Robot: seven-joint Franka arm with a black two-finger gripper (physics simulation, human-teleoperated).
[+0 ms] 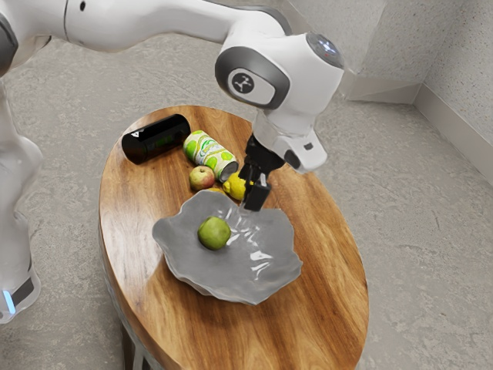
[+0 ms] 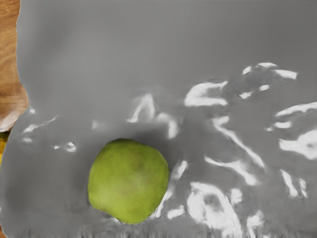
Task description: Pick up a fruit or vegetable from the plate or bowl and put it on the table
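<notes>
Green, round fruit (image 1: 214, 233) sits in the wavy grey bowl (image 1: 181, 266), mid-frame in the exterior view; align the black gripper (image 1: 256, 193), spread or closed I can't tell, before lowering.

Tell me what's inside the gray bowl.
One round green fruit sits in the gray bowl, off-center; I see no second one. White glints mark the bowl's surface beside it. The patch right under the fruit is covered, so I can't say what it looks like.

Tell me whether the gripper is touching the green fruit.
Apart: the exterior view shows a gap, with bare grey bowl between the gripper and the green fruit.
</notes>
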